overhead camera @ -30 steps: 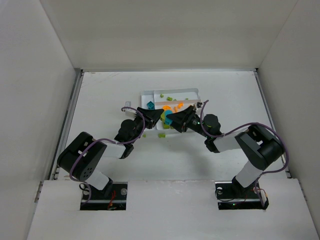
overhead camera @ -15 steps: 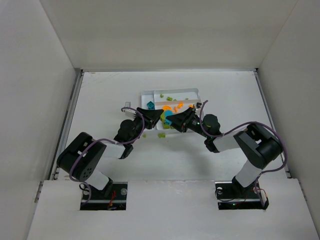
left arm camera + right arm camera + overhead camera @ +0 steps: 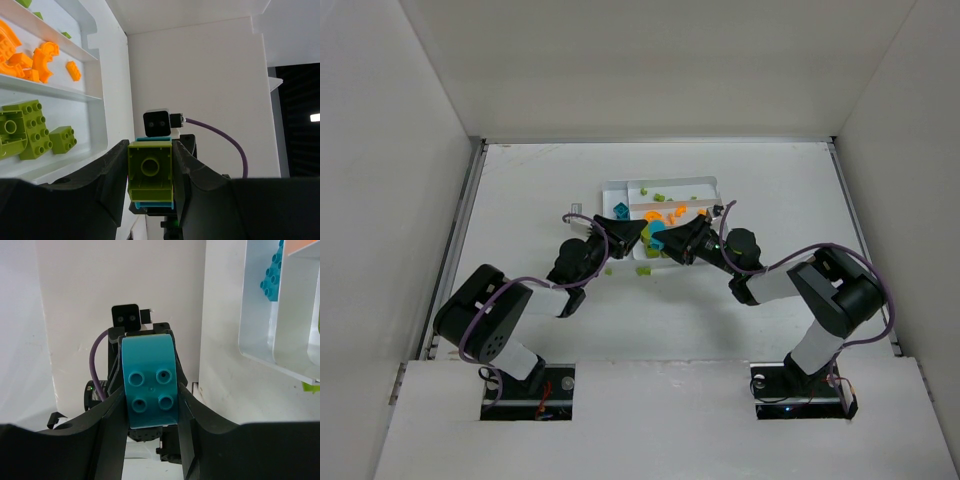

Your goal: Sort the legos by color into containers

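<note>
My left gripper (image 3: pixel 150 152) is shut on a lime green lego brick (image 3: pixel 150 172), seen from its hollow underside. A teal-blue lego (image 3: pixel 154 140) is stuck behind that brick. My right gripper (image 3: pixel 150 395) is shut on this teal piece (image 3: pixel 150 385), studs facing its camera. In the top view the two grippers meet nose to nose, left (image 3: pixel 638 234) and right (image 3: pixel 667 243), with the teal piece (image 3: pixel 656 240) between them over the middle of the white tray (image 3: pixel 616 186). Orange legos (image 3: pixel 40 57) and lime green legos (image 3: pixel 30 132) lie in separate compartments; another teal lego (image 3: pixel 272 277) lies in the left one.
Two small lime green pieces lie on the table in front of the tray, one (image 3: pixel 643 269) between the arms and one (image 3: pixel 608 268) under the left arm. White walls enclose the table on three sides. The tray's divider walls (image 3: pixel 60 92) are low.
My right gripper's jaws have closed in on the teal piece. Both arms have barely moved, and the left grip on the lime green brick is unchanged.
</note>
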